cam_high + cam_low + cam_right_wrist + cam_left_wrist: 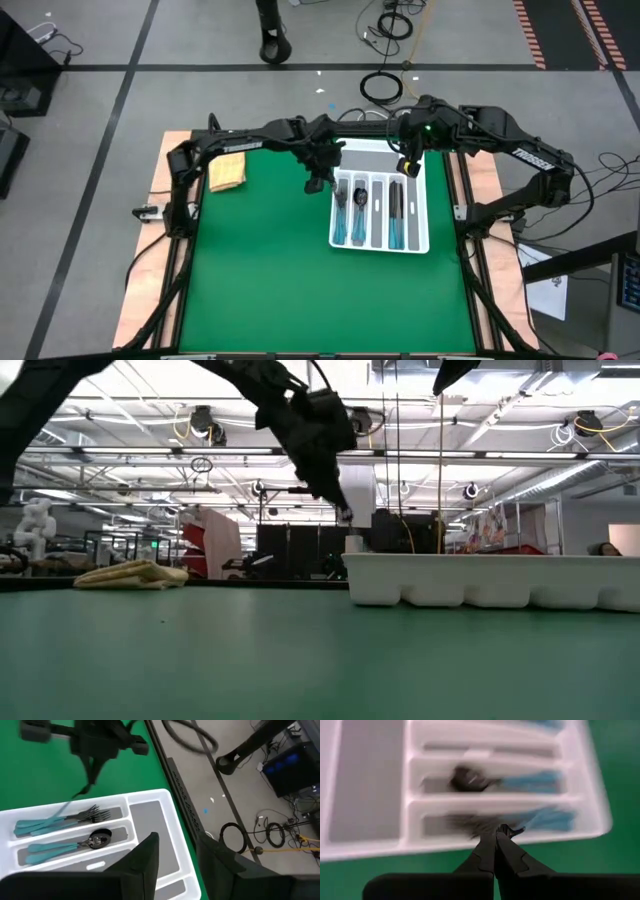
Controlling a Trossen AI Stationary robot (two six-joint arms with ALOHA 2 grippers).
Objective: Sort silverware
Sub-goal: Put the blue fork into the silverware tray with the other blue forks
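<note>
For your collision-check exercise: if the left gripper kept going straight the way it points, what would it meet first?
Probably the forks in the nearest slot of the white tray; the left gripper looks shut, with depth unclear.

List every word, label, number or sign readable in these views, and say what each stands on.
Left arm: pale lettering on the upper link, too small to read.
Right arm: matching pale lettering, too small to read.
Organiser tray, silverware, yellow cloth: no text visible.
Signs in the room behind the table, low view: too blurred to read.
</note>
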